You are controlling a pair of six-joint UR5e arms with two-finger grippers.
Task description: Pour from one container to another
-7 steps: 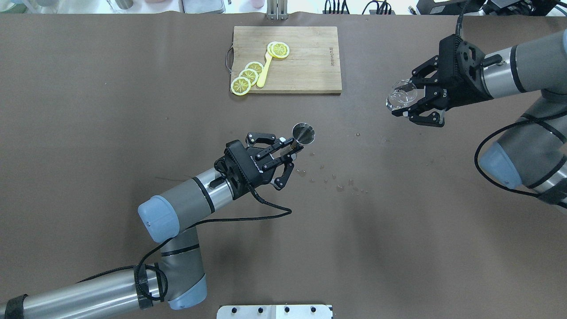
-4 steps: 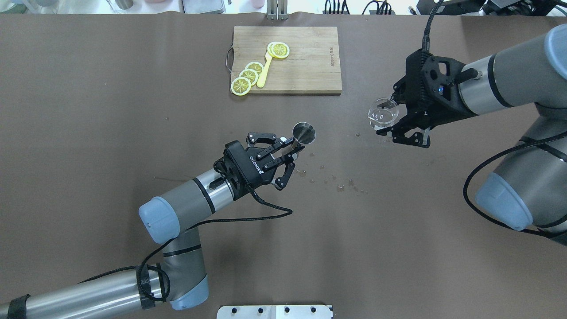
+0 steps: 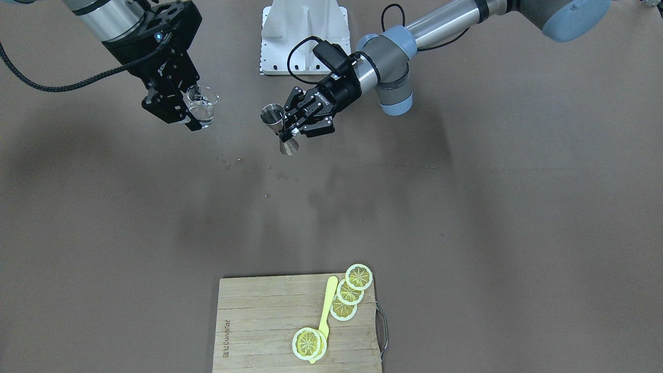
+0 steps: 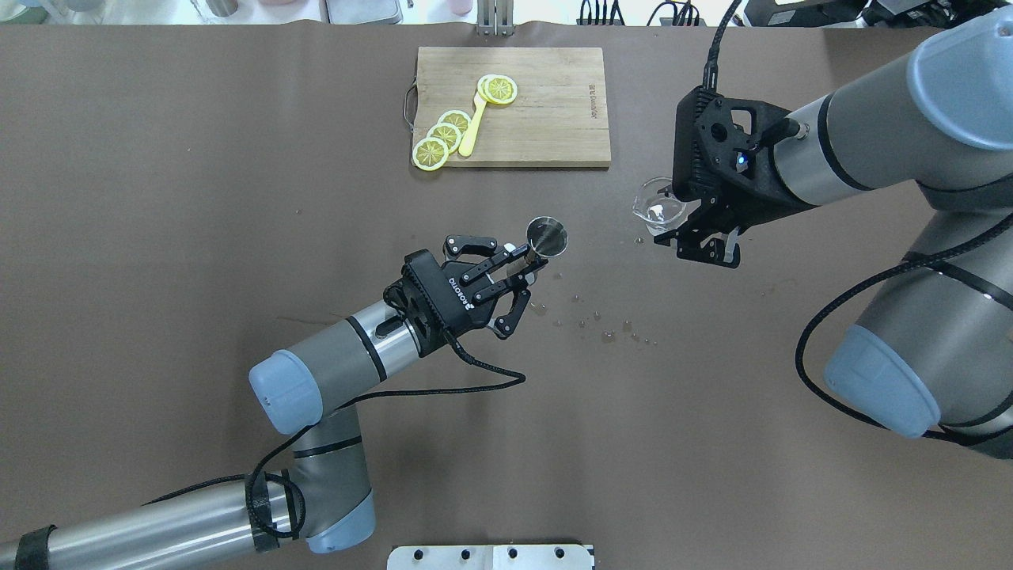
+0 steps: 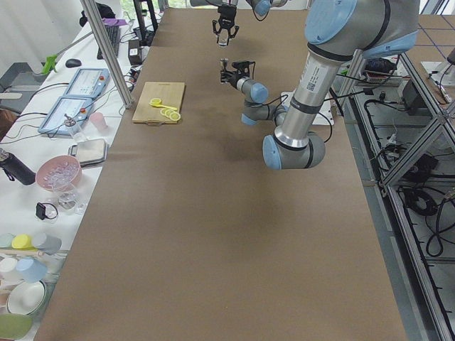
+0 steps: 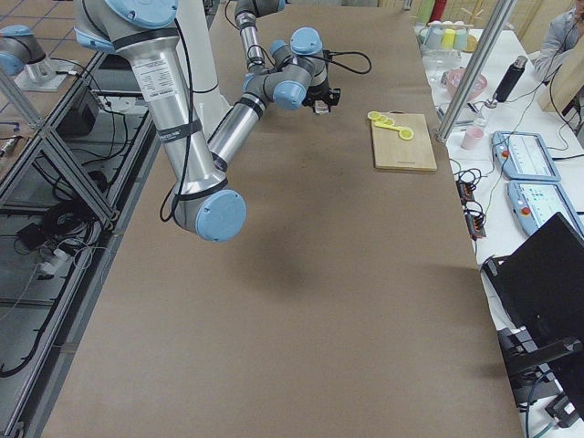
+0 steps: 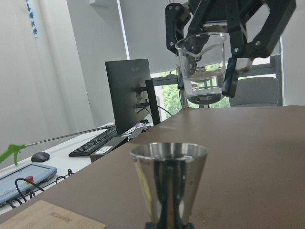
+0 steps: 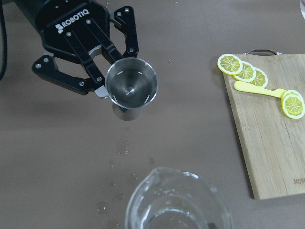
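A steel jigger stands upright well above the table, with my left gripper shut on its narrow waist. In the front view the jigger shows its open cup on top. A clear glass beaker with a little clear liquid hangs upright in the air, and my right gripper is shut on it. The beaker is to the right of the jigger and apart from it. The left wrist view has the beaker high behind the jigger. The right wrist view looks down into both the jigger and the beaker.
A wooden cutting board with lemon slices and a yellow utensil lies at the far middle. Small droplets speckle the brown table near the jigger. A white base plate sits at the near edge.
My right arm has carried the beaker leftward and a little nearer, toward the jigger. The left gripper and jigger have hardly moved.
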